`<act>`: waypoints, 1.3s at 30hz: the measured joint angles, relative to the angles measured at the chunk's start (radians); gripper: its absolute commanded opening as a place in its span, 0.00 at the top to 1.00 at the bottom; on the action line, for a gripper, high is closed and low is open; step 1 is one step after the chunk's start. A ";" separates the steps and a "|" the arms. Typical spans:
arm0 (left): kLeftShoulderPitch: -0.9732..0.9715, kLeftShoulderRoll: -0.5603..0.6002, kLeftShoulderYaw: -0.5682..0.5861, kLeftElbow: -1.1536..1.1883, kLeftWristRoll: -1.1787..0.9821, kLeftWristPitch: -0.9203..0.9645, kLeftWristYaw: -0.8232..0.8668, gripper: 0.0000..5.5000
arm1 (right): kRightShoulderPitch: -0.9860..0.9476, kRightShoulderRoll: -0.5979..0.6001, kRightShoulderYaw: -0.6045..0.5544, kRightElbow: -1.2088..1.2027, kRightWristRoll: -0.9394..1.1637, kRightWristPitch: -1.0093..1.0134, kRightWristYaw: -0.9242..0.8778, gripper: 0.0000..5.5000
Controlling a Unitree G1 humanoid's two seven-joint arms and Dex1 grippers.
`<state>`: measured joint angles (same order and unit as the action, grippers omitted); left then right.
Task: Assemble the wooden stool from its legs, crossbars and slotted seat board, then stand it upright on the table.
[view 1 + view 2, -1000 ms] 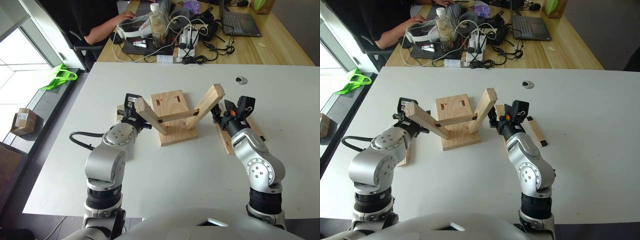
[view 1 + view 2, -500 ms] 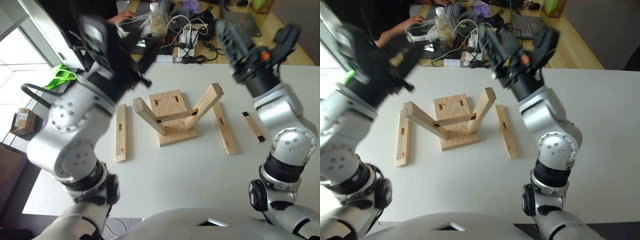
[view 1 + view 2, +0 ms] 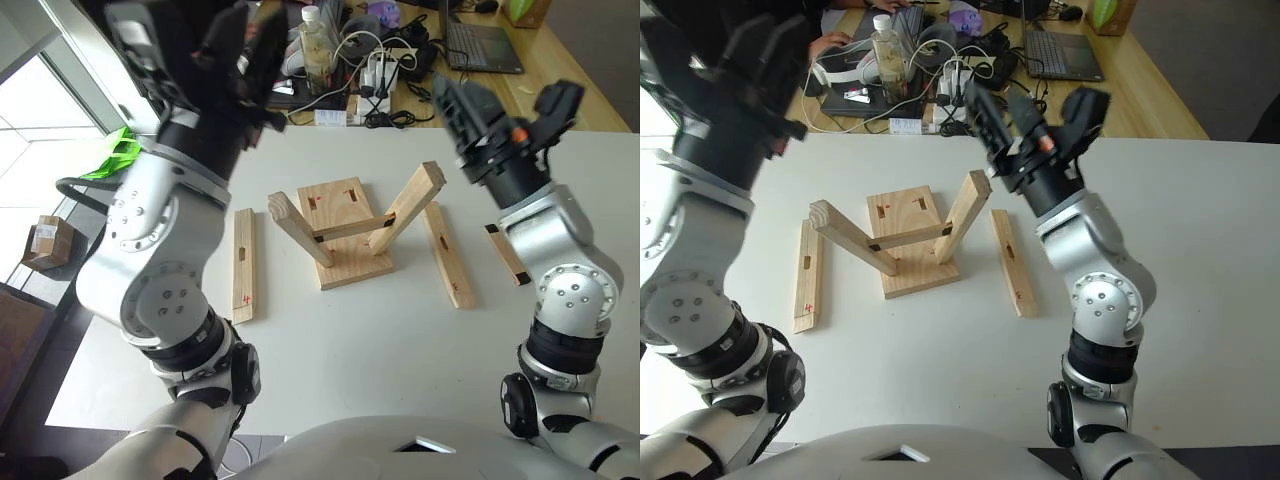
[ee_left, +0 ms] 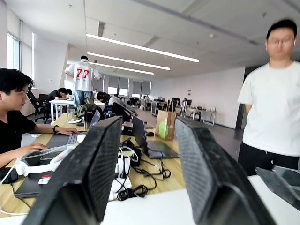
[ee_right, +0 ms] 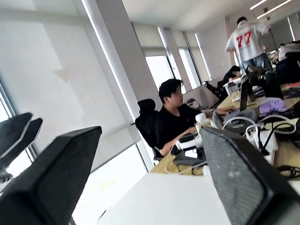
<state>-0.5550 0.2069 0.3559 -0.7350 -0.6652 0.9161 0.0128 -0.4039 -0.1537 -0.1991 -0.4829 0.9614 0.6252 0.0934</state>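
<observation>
From the head camera, the seat board [image 3: 345, 268] is seen lying flat near the middle of the white table [image 3: 330, 360]. Its slots are turned upward, presumably so that legs can be pressed down into them. A left-hand leg [image 3: 298, 230] and a right-hand leg [image 3: 408, 208] are stood with their lower ends on the board and lean apart from each other. Whether they sit fully in the slots cannot be told. They are joined by a thin crossbar [image 3: 350, 229], which appears to be what keeps them from falling.

A third leg [image 3: 243, 265] is laid flat just beside the board on the robot's left, and a fourth leg [image 3: 446, 255] on its right, with a short crossbar [image 3: 505, 255] a little farther out. Each loose part is judged to be placed where the nearer arm can take it. The left gripper [image 3: 195, 45] and the right gripper [image 3: 503, 108] are held high above the table, well apart from all the wood. The stool is judged to be about half assembled.

In the left wrist view, the two fingers [image 4: 89, 173] are seen parted, with nothing between them; the room is visible through the gap.

In the right wrist view, the fingers [image 5: 243, 178] are likewise spread wide and nothing is held.
</observation>
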 measured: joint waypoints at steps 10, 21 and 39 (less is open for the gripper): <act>0.315 0.361 -0.464 0.135 0.216 0.117 -0.201 0.63 | 0.295 -0.383 0.171 -0.069 0.195 0.226 0.510 0.29; 0.268 0.220 -0.612 0.046 0.173 0.153 -0.276 0.63 | 0.116 -0.224 0.196 0.379 -0.440 -0.229 0.263 0.29; -0.015 0.236 -0.606 0.937 0.479 -0.244 -0.457 0.63 | 0.359 -0.523 0.437 0.068 -0.475 -0.058 0.796 0.29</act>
<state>-0.5705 0.4425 -0.2500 0.2022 -0.1866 0.6723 -0.4443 -0.0447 -0.6766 0.2383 -0.4150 0.4863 0.5668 0.8891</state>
